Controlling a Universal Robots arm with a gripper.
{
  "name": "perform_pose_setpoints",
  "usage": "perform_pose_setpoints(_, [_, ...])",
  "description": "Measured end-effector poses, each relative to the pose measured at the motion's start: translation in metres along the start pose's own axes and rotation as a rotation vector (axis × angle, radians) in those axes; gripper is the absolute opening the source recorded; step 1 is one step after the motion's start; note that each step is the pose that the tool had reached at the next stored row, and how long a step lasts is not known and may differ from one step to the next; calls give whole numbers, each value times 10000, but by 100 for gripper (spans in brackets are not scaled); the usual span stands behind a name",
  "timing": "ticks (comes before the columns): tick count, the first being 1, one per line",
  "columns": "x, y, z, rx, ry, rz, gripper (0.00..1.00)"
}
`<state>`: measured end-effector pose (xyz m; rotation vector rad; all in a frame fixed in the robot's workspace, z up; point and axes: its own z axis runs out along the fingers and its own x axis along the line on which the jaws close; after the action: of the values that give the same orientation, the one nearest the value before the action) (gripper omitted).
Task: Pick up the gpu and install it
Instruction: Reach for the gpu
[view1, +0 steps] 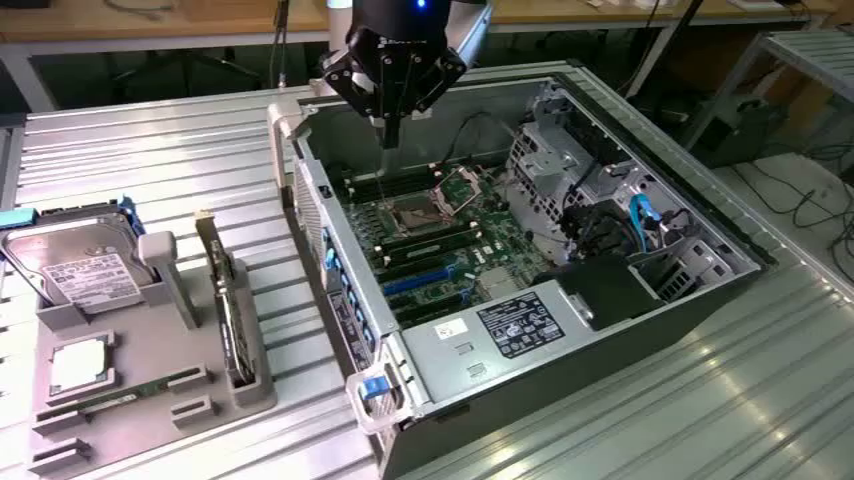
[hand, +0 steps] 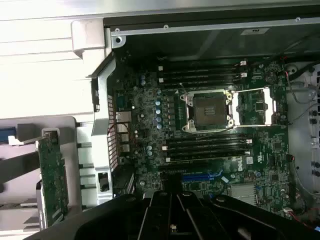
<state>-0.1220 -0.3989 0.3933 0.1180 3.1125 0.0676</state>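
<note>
Above the open case (view1: 314, 200), empty clenched gripper (view1: 388, 135); gpu (hand: 52, 180) green-faced in the wrist view.

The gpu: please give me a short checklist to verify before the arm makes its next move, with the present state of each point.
1. The gpu stands on edge in the grey holder, with nothing lying on it: ok.
2. The gripper holds nothing: ok.
3. Gripper is open for a grasp: not ok, it is shut.
4. Gripper is above the gpu: not ok, it hangs over the open computer case.
5. The blue slot on the board is free: ok.
</note>
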Motion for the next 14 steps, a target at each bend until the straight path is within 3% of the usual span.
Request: perform_pose_setpoints(14, [149,-11,-4,0,0,0,11])
